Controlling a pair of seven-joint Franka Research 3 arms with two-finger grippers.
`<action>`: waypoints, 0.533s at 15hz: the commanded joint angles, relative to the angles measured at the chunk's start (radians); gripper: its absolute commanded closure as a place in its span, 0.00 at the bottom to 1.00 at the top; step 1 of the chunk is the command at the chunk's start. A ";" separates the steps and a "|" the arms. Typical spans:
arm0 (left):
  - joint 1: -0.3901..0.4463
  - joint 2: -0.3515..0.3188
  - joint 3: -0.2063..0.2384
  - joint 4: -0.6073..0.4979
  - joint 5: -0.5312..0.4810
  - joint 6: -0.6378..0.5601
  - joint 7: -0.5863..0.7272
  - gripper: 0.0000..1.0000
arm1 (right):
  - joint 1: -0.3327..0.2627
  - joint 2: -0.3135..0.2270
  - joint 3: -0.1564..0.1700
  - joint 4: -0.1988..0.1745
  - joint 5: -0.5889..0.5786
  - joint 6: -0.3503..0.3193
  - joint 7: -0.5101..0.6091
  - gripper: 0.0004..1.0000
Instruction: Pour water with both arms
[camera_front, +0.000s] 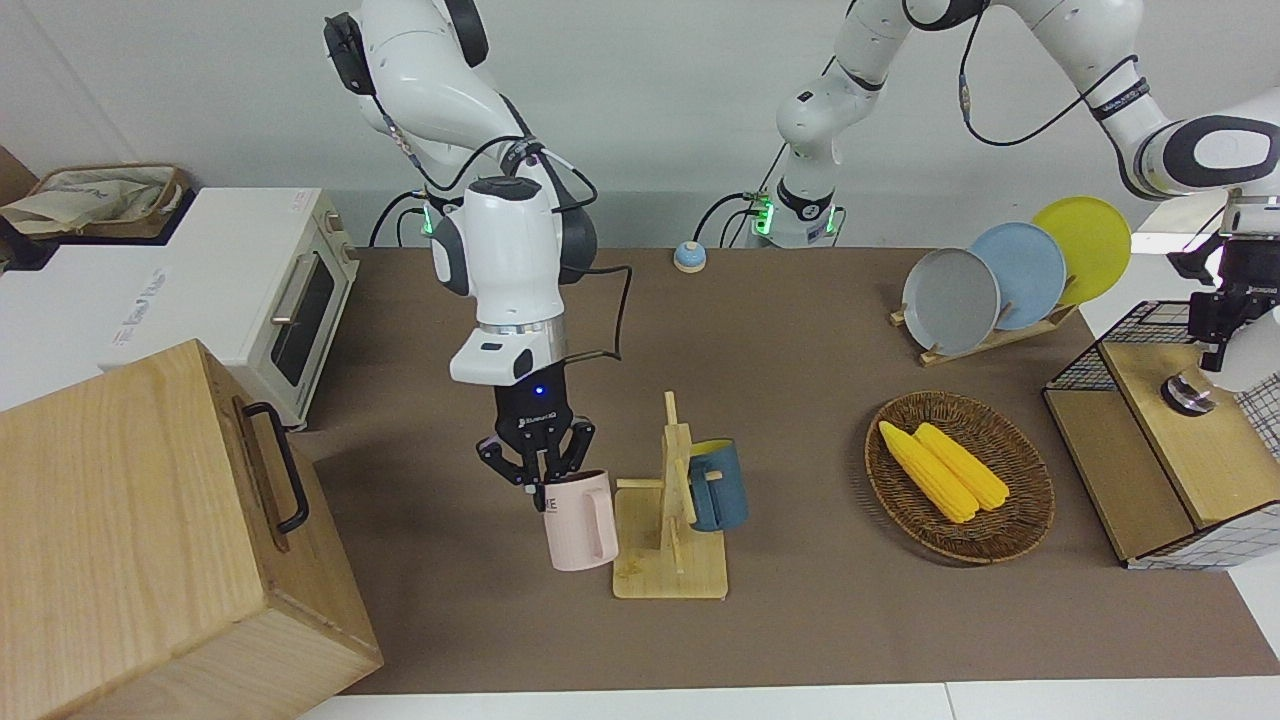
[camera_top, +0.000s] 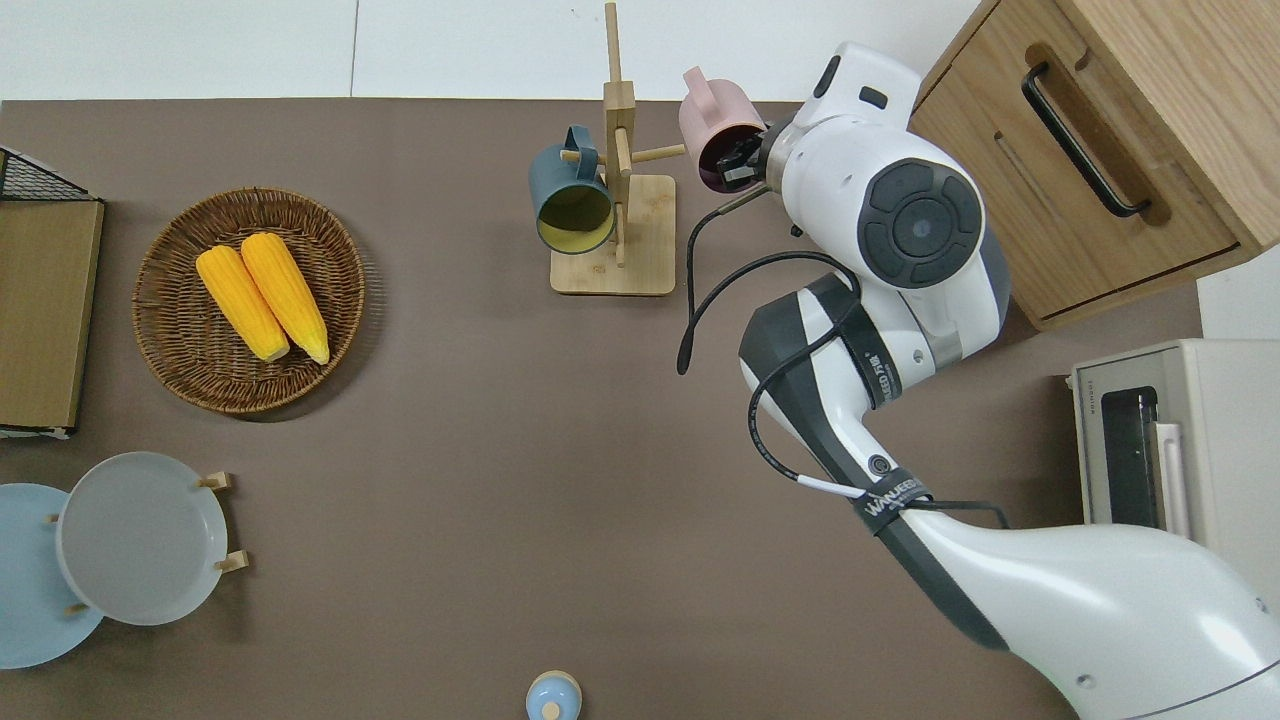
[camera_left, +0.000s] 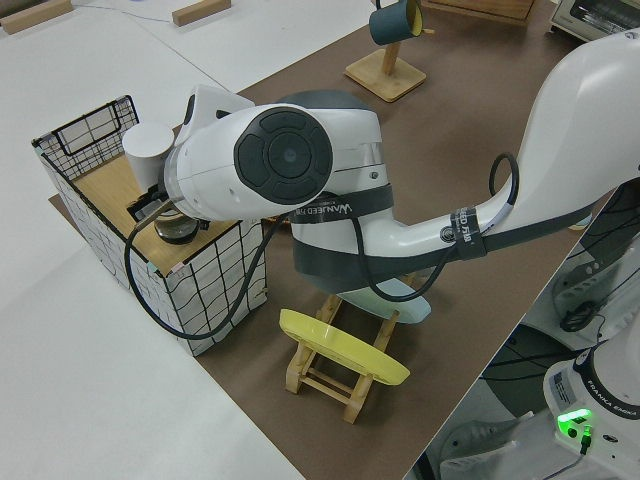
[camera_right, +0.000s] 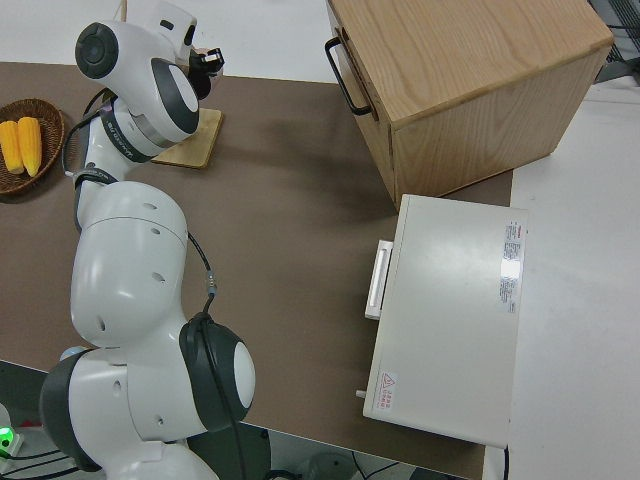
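My right gripper (camera_front: 545, 482) is shut on the rim of a pink mug (camera_front: 580, 525), at the edge of the wooden mug rack (camera_front: 672, 560) toward the right arm's end of the table. The overhead view shows the pink mug (camera_top: 715, 125) tilted, its opening toward the right gripper (camera_top: 742, 160). A dark blue mug (camera_front: 718, 485) hangs on the rack. My left gripper (camera_front: 1215, 345) is over a wire-sided wooden crate (camera_front: 1160, 450), next to a white cup (camera_left: 148, 150) and a small metal object (camera_front: 1188, 395). Water is out of view.
A wicker basket (camera_front: 1020, 520) holds two corn cobs. Three plates stand in a rack (camera_front: 1000, 280) nearer the robots. A big wooden box (camera_front: 150, 540) and a white toaster oven (camera_front: 250, 290) stand at the right arm's end. A small blue knob (camera_front: 690, 257) sits near the robots.
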 joint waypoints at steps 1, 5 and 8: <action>-0.008 -0.020 0.006 0.040 0.027 0.007 -0.112 0.98 | -0.030 -0.030 0.014 -0.008 -0.018 -0.019 -0.012 1.00; -0.011 -0.029 -0.020 0.123 0.246 -0.008 -0.374 0.98 | -0.067 -0.049 0.017 -0.016 -0.018 -0.056 -0.018 1.00; -0.011 -0.060 -0.051 0.126 0.318 -0.010 -0.494 0.98 | -0.079 -0.049 0.017 -0.013 -0.013 -0.082 -0.021 1.00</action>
